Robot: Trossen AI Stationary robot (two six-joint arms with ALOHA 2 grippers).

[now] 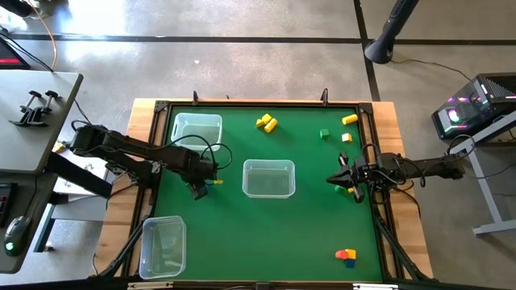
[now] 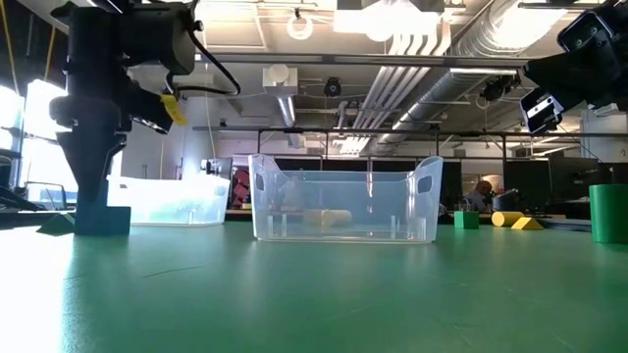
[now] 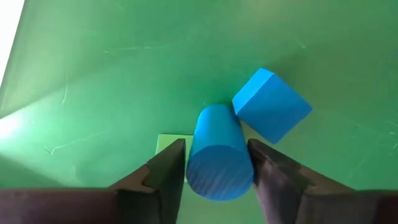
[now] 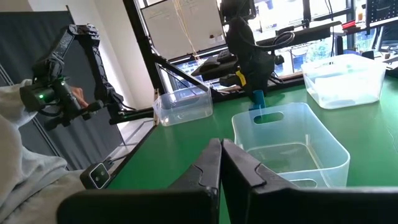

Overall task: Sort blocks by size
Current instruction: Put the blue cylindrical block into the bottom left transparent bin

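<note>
your left gripper (image 3: pixel 214 177) sits low on the green mat (image 1: pixel 266 234), left of the middle clear bin (image 1: pixel 268 178), its fingers (image 3: pixel 163 171) spread on either side of a blue cylinder (image 3: pixel 217 152). a blue cube (image 3: pixel 272 104) touches that cylinder's far end, and a green block (image 3: pixel 171 144) peeks from under it. your right gripper (image 4: pixel 221 163) waits at the mat's right edge, fingers pressed together, holding nothing. more blocks lie far right: yellow ones (image 1: pixel 266 122) and a green one (image 1: pixel 324 134).
</note>
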